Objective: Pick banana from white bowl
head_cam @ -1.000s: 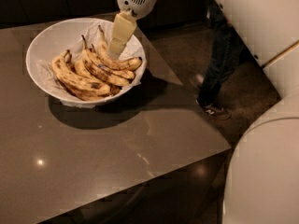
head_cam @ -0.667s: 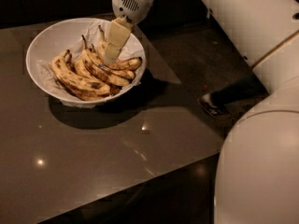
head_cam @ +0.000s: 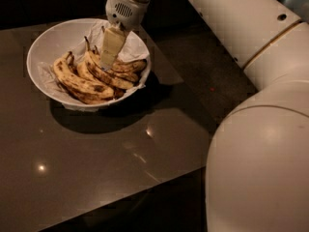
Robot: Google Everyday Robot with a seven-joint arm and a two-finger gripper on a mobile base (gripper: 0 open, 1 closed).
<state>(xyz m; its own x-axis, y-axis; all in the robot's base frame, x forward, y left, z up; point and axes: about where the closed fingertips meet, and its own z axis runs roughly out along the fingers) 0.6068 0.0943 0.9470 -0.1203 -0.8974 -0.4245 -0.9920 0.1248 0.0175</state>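
The white bowl (head_cam: 46,41) stands on the dark table at the upper left, lined with crinkled white paper. Several spotted yellow bananas lie in it. The strongly curved banana (head_cam: 104,75) with a long thin stem lies in the middle of the pile, stem pointing to the back. My gripper (head_cam: 108,57) reaches down from above into the right half of the bowl. Its pale tip sits over this banana's middle, on or just above the pile. Part of the banana is hidden behind it.
The glossy brown table (head_cam: 96,168) runs to a front edge at the lower middle and a right edge near the bowl. My big white arm (head_cam: 260,129) fills the right side. The floor beyond the table is dark.
My gripper has moved left and down, deeper into the bowl toward the bananas. The arm has swung in and now covers the right side, where a person's legs showed before.
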